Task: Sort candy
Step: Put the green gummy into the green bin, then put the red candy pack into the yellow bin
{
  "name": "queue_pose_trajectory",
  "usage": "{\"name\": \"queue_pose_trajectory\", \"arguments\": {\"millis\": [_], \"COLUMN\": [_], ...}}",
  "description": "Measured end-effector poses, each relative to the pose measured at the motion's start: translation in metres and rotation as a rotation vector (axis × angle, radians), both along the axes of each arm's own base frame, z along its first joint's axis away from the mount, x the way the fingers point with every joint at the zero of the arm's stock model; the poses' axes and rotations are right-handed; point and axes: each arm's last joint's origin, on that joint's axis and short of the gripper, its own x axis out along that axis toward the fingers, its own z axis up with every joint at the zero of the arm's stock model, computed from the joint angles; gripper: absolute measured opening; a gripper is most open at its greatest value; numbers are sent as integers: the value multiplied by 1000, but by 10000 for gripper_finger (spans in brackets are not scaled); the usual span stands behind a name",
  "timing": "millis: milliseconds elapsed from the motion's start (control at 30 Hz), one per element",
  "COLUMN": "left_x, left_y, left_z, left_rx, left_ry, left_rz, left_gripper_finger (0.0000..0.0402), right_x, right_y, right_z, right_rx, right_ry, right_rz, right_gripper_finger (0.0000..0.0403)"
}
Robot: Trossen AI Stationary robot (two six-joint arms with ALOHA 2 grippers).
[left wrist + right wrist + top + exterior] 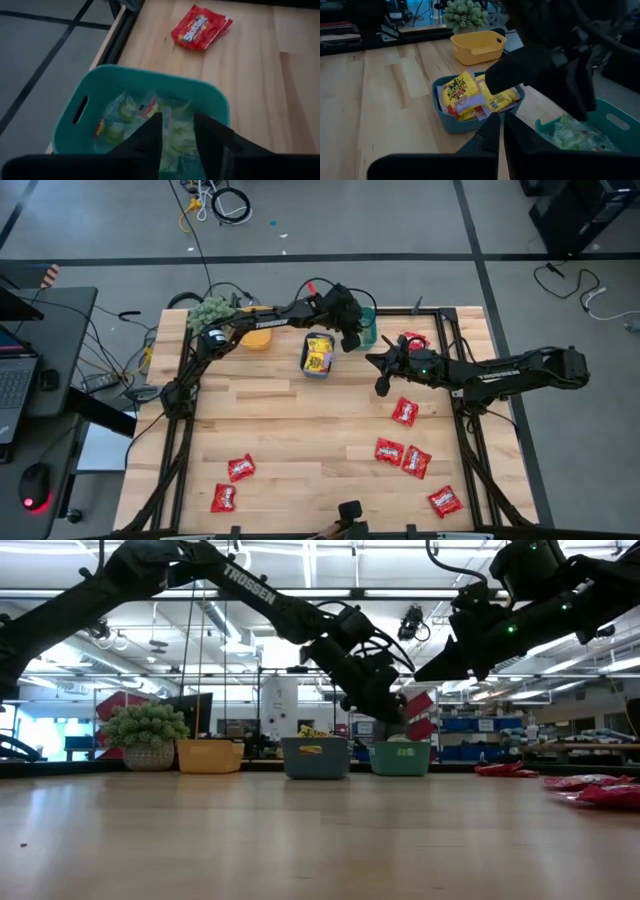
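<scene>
Reaching across the upper middle of the frame, the left gripper (352, 330) is hanging over the teal bin (95, 90), fingers parted around nothing; pale green candy (122, 117) is lying inside that bin; the right gripper (380, 376) is hovering right of centre, clenched and empty; a red packet (404, 411) is lying just below it, long axis roughly vertical.

- "TROSSEN", white capitals: showing along the left arm (245, 585) in the low view, and running along the right arm (497, 375) in the high view.
- "Skittles": reading faintly on the red candy packet (200, 27) lying on the desk beside the teal bin.
- Yellow packets (462, 95) in the blue bin: carrying dark print, reading "Sour Patch".
</scene>
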Motion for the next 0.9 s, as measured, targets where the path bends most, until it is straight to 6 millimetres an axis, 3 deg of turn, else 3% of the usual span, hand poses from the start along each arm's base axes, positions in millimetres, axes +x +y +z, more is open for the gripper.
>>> {"name": "queue_pose_trajectory", "arguments": {"millis": [167, 300, 400, 600, 700, 900], "left_x": [-6, -13, -21, -41, -58, -113], "left_y": [-2, -5, -3, -12, -23, -51], "left_z": [14, 43, 52, 61, 63, 65], "left_rx": [29, 107, 74, 73, 96, 135], "left_ry": [18, -33, -81, -212, -304, -456], "left_rz": [-4, -36, -66, -117, -138, -147], "left_gripper_finger": [123, 65, 12, 3, 3, 3], "right_x": [-2, -8, -16, -36, -45, -55], "right_y": [-4, -15, -27, -48, -55, -67], "right_z": [-1, -4, -6, -16, -21, -30], "right_rx": [-18, -14, 9, 57, 85, 159], "right_ry": [33, 211, 331, 505, 569, 644], "right_rz": [-102, -233, -329, -430, -452, -477], "right_gripper_finger": [40, 70, 89, 102, 103, 103]}}
